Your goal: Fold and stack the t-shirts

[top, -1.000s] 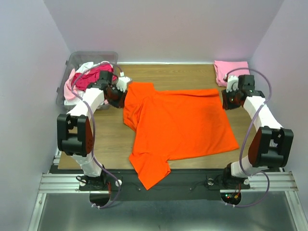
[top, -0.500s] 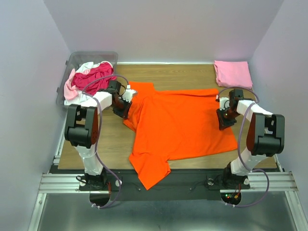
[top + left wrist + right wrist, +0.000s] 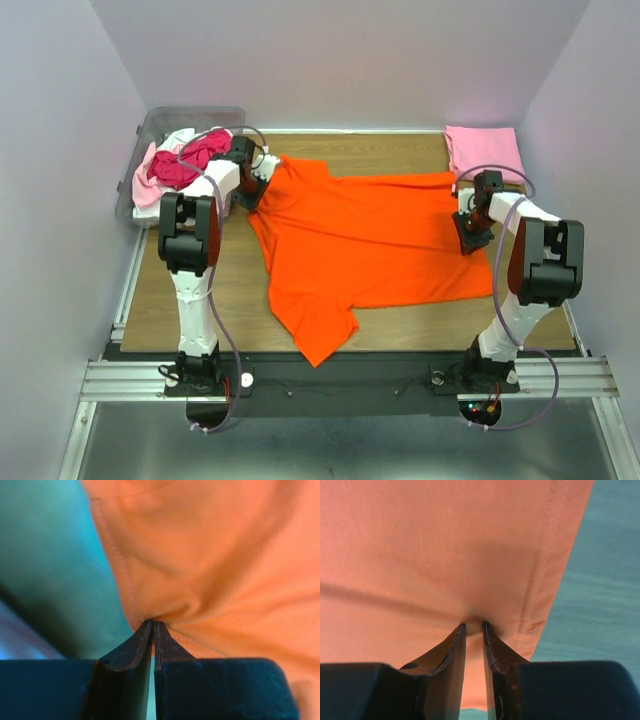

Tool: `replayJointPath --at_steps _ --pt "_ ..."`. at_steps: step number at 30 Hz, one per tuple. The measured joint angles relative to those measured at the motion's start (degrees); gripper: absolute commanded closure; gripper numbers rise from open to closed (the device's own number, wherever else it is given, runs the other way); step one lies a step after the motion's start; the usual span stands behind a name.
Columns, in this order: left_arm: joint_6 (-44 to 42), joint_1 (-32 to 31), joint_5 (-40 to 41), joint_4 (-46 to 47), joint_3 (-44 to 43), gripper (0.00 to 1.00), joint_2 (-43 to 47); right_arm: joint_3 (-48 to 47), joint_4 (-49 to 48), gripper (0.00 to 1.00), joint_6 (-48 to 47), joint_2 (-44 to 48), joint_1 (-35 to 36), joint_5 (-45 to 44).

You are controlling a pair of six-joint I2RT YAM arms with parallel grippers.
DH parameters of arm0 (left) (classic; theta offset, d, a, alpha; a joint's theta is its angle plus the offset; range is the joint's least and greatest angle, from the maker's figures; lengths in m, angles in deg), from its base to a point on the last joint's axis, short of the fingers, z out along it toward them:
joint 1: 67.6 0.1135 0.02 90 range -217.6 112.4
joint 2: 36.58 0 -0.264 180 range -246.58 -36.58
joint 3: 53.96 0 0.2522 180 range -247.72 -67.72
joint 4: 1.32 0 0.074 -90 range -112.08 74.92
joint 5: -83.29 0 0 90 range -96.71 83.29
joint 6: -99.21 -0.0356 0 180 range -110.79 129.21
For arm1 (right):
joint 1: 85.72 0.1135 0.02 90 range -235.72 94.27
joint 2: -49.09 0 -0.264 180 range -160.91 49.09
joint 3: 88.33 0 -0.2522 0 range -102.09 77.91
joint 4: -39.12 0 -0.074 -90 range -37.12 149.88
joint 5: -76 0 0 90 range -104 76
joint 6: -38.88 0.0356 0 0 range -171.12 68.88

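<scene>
A bright orange t-shirt [image 3: 370, 240] lies spread flat across the table, collar end to the left and hem to the right. My left gripper [image 3: 258, 186] is at its far left corner, shut on a pinch of cloth beside a stitched seam [image 3: 153, 624]. At the shirt's right edge my right gripper [image 3: 469, 236] is shut on a fold of orange fabric next to the hem [image 3: 473, 626]. One sleeve [image 3: 318, 335] points toward the near edge. A light pink t-shirt [image 3: 483, 150] lies folded at the back right corner.
A clear plastic bin [image 3: 160, 125] stands at the back left, holding a magenta shirt [image 3: 185, 162], a pale pink one [image 3: 145, 187] and a white one [image 3: 180, 138]. Purple walls close in three sides. Bare wood [image 3: 215, 300] shows left of the orange shirt.
Both grippers closed on the orange shirt's edges and drew it toward the far side. The left arm swung back toward the bin; the near sleeve slid fully onto the table.
</scene>
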Motion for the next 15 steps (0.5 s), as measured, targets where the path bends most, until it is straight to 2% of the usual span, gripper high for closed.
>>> replayJointPath --at_steps 4,7,12,15 --pt "-0.57 -0.17 2.29 -1.33 -12.59 0.71 -7.72 -3.26 -0.46 0.71 0.9 -2.38 0.0 0.83" --pt "-1.29 -0.22 1.53 -1.84 -15.67 0.61 -9.05 -3.74 -1.53 0.68 1.14 -2.54 0.0 3.21" --pt "-4.5 0.33 -5.05 -3.91 -12.24 0.59 -4.04 -2.29 -1.07 0.65 1.29 0.26 0.0 7.8" --pt "-6.58 0.5 -9.11 -5.25 -2.38 0.62 7.96 -1.9 0.33 0.65 1.31 5.14 0.0 9.99"
